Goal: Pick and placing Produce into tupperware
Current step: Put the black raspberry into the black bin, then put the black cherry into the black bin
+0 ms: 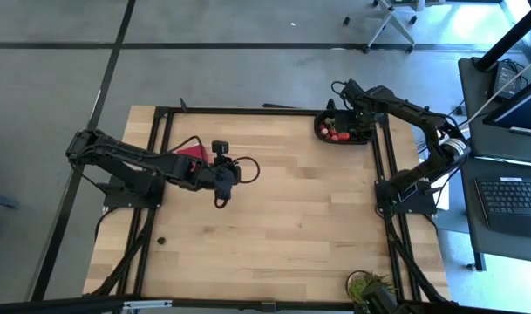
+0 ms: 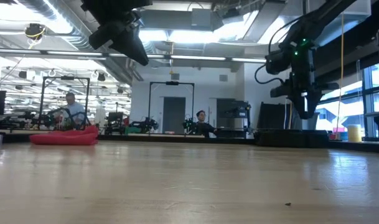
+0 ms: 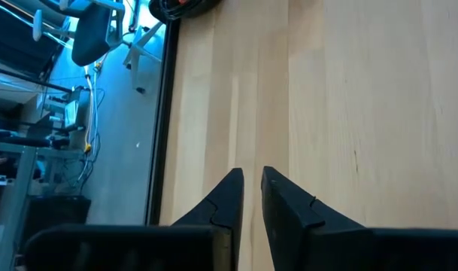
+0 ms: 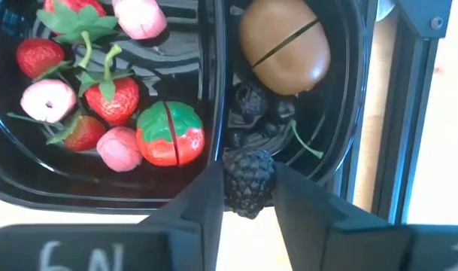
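My left pincer (image 3: 252,188), over bare table (image 1: 282,218), fingers nearly together, nothing held. My right pincer (image 4: 246,188) is letting go of a blackberry (image 4: 248,181) above the tupperware (image 4: 101,197), w/ strawberries (image 4: 112,98) inside.

2 dark, cable-draped jointed arms (image 1: 134,161)
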